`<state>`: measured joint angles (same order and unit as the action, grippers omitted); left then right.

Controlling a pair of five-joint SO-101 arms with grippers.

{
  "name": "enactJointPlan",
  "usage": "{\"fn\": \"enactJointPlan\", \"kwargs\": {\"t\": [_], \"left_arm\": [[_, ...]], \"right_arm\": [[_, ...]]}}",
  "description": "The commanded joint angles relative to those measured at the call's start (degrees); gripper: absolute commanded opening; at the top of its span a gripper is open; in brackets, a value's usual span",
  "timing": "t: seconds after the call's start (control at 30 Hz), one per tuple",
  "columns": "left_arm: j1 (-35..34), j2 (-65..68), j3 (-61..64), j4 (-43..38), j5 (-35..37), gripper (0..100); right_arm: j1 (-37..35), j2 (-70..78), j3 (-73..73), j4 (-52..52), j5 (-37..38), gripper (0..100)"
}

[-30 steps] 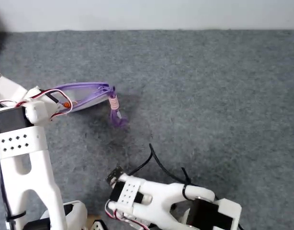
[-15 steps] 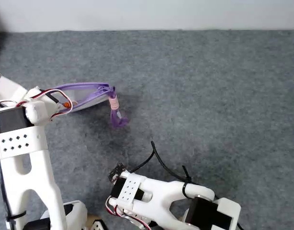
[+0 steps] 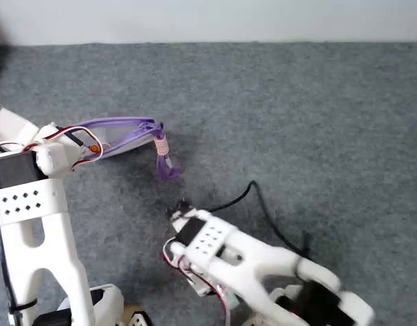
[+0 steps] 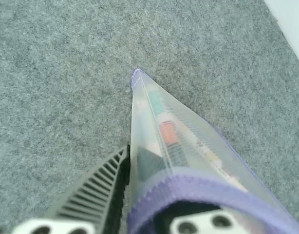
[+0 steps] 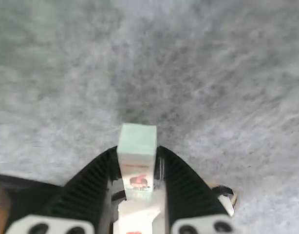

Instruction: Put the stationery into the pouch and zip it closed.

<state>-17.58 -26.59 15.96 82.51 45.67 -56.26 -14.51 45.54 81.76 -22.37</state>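
Observation:
A clear pouch (image 3: 120, 130) with purple trim is held off the grey mat at the left, its mouth edge up. My left gripper (image 4: 140, 204) is shut on that purple edge, and several coloured items show through the pouch (image 4: 164, 131) wall. A pink and purple zip tassel (image 3: 165, 161) hangs from the pouch's right end. My right gripper (image 5: 137, 156) is shut on a pale green eraser (image 5: 137, 140) with a red print, which sticks out past the fingertips. In the high view the right gripper (image 3: 178, 207) sits low on the mat, below and slightly right of the tassel.
Grey felt mat (image 3: 310, 122) covers the table up to a white wall at the back. A black cable (image 3: 252, 193) loops off the right arm. The left arm's white body (image 3: 32, 204) stands along the left edge.
The right arm has swung away from the front edge toward the pouch with the eraser in its gripper, and its cable loop has shifted right. The left arm and pouch have stayed put.

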Motion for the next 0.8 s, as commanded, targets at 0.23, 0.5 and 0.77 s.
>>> {"fn": "enactJointPlan", "kwargs": {"t": [0.23,0.5,0.77], "left_arm": [[-0.18,-0.79,-1.19,-1.14,0.62,1],[2.2,-0.79,-0.92,-1.05,0.62,1],[4.13,-0.35,-0.75,-2.2,0.62,1]], "right_arm": [[1.01,-43.56,-2.11,-6.9,7.65,0.8],[1.01,-48.48,-2.64,-17.19,11.34,0.8],[1.1,-48.48,-8.18,-39.78,11.34,0.8]]}}
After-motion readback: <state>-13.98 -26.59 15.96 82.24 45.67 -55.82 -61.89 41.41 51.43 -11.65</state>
